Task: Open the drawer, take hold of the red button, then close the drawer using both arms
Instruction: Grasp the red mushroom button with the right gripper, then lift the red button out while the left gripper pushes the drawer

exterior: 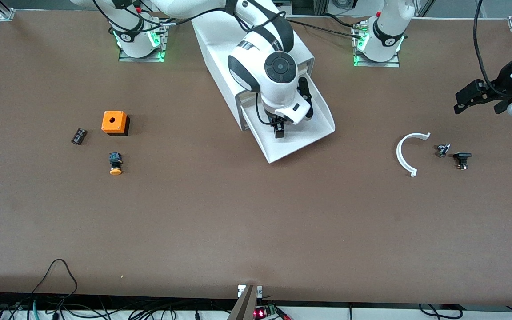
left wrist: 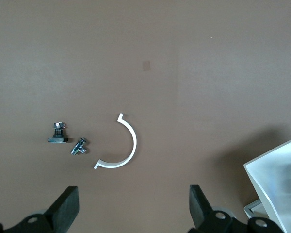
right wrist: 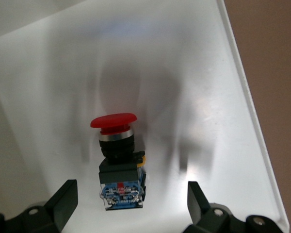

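Glossy white plastic drawer; button with smooth red cap, shiny metal collar.

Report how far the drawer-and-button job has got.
Done: the drawer stands pulled out of the cabinet. In hand: the right gripper hangs open over the red button lying in it, not gripping. Left: grab, lift, shut drawer. The left gripper waits, open.

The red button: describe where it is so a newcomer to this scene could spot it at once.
Find the white cabinet mid-table between the arm bases; its drawer is pulled open toward the front camera. The right gripper hangs open over that drawer, and the red button lies inside it on its side. Its mushroom cap is red, unlike the orange-capped button on the bare table near the orange box.
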Robot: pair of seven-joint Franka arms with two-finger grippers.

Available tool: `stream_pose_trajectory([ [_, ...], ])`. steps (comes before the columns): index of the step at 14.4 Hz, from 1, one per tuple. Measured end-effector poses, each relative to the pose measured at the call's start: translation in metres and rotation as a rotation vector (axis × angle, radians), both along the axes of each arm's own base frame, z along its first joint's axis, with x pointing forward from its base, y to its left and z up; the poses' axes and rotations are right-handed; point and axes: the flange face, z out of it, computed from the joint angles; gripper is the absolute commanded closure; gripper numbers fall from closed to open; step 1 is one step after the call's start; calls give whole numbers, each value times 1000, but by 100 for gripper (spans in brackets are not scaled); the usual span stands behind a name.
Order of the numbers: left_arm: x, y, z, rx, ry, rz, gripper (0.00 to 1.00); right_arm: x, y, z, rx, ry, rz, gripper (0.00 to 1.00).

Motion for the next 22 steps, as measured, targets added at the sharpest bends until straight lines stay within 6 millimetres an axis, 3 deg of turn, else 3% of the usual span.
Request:
stream_pose_trajectory([
  [8, 0, 0, 0, 0, 0, 0, 0, 0, 0, -21, -20, 17, 0, 1],
  [11, 0, 0, 0, 0, -2, 0, 0, -4, 4, -24, -23, 19, 7, 26],
  [14, 0, 0, 0, 0, -4, 0, 0, -7, 7, -23, -21, 17, 13, 34],
  [18, 1, 0, 0, 0, -5, 0, 0, -7, 7, -22, -19, 15, 13, 58],
  [22, 2, 0, 0, 0, -16, 0, 0, -6, 7, -20, -17, 4, 15, 73],
])
